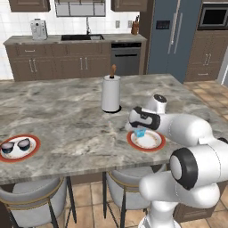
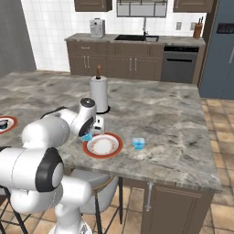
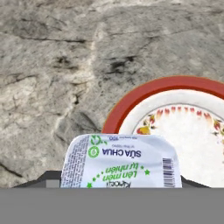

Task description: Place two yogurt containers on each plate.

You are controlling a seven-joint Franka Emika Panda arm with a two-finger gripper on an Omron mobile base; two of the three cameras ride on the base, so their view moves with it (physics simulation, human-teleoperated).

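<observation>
The gripper holds a light blue yogurt cup: its printed foil top sits right at the hand camera, and the jaws are clenched on its sides. It hangs over the near plate, at about that plate's 9 o'clock rim. This plate is still bare. The second light blue cup stands on the surface just beside the plate's 3 o'clock side in the right base view. The far plate already carries the two dark cups, so that half looks done.

The step in hand is delivery of the third cup. Next, I judge, shift inward over the plate's white centre, lower until it rests flat, release, then fetch the last cup.
</observation>
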